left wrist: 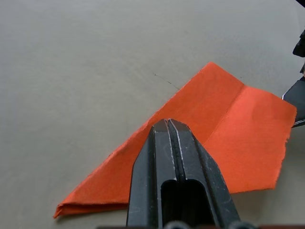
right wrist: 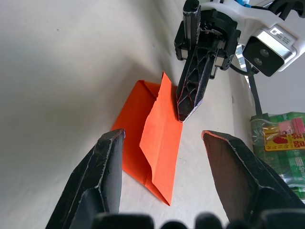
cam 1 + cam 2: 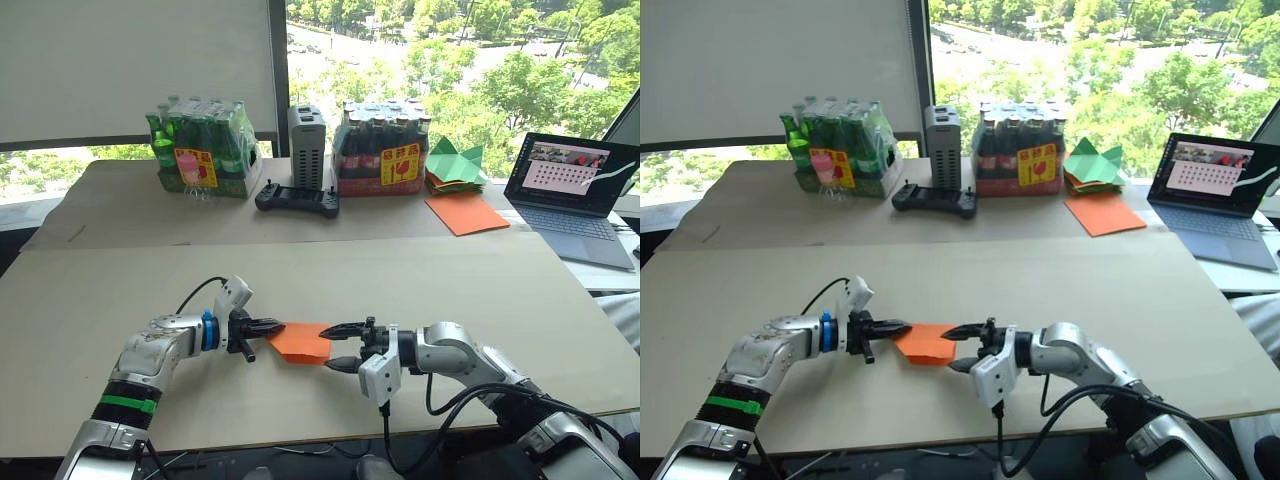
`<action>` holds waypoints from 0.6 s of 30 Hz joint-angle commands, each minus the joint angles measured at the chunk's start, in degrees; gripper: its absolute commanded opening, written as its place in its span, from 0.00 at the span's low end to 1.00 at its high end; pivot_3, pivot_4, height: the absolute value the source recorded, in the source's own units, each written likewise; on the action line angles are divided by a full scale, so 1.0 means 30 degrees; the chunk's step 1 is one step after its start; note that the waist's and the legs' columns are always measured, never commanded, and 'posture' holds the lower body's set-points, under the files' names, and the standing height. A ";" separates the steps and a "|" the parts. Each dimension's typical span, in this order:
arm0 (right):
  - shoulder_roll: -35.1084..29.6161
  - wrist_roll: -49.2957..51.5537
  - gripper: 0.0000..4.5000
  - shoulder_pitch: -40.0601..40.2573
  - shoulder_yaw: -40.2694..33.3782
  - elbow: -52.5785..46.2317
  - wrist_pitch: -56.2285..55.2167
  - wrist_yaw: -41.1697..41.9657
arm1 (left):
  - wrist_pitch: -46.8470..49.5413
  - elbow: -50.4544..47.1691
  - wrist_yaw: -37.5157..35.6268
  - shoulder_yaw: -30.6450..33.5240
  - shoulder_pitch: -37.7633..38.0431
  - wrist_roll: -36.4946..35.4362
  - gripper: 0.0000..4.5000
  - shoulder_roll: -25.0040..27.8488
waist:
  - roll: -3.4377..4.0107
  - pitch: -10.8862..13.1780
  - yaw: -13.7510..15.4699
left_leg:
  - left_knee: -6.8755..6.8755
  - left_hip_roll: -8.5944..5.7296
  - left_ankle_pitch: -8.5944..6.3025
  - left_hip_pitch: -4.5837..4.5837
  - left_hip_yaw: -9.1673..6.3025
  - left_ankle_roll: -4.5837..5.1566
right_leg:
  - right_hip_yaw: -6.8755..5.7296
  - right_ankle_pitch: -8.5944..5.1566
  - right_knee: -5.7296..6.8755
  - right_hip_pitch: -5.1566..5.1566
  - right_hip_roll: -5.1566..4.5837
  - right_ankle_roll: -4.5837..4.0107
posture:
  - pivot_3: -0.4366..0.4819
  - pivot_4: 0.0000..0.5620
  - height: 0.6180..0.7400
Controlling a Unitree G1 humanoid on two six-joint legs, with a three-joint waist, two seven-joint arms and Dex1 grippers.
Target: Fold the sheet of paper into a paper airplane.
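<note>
Two grippers met you at the part-folded sheet of paper lying mid-counter: left gripper fingers closed, tips pressing one edge, right gripper fingers spread, empty; thin, light, skid-prone stock, likely best pinched along a layered crease.

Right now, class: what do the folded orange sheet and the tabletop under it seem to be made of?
The sheet of paper: thin matte orange paper, judging by sharp creases and a slightly ragged edge. The tabletop: pale beige, matte, smooth, probably laminate or painted board. The left pincer is pressed shut on the sheet.
</note>
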 commanded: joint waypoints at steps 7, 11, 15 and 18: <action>0.0334 -0.0542 0.65 -0.0478 -0.0377 0.0457 -0.0290 -0.0385 | 0.0519 -0.0160 0.0252 0.0023 0.0467 0.0149 0.00 0.0105 | 0.0000 0.0000 -0.0037 | -0.0001 0.0001 0.0000 0.0000 0.0001 0.0000 | 0.0000 -0.0001 0.0000 -0.0002 0.0003 -0.0002 | 0.48 0.27 1.00; 0.0422 -0.0789 0.38 -0.0613 -0.0341 0.0800 -0.0485 -0.0518 | 0.0592 -0.0203 0.0257 0.0060 0.0497 0.0121 0.00 0.0101 | 0.0001 0.0001 -0.0046 | 0.0000 0.0001 0.0000 0.0000 0.0000 0.0000 | 0.0000 -0.0001 0.0000 -0.0002 0.0002 -0.0002 | 0.48 0.27 1.00; 0.0561 -0.0792 0.08 -0.0731 -0.0340 0.1000 -0.0487 -0.0651 | 0.0643 -0.0298 0.0245 0.0089 0.0562 0.0121 0.00 0.0112 | 0.0001 0.0001 -0.0061 | -0.0002 0.0002 0.0000 0.0000 0.0000 0.0000 | 0.0001 -0.0001 0.0000 -0.0003 0.0003 -0.0002 | 0.48 0.27 1.00; 0.0562 -0.0968 0.00 -0.0790 -0.0302 0.1118 -0.0612 -0.0689 | 0.0659 -0.0341 0.0222 0.0092 0.0601 0.0121 0.00 0.0121 | 0.0001 0.0001 -0.0070 | -0.0002 0.0002 0.0000 0.0000 0.0001 0.0000 | 0.0001 -0.0001 0.0000 -0.0003 0.0002 -0.0002 | 0.48 0.27 1.00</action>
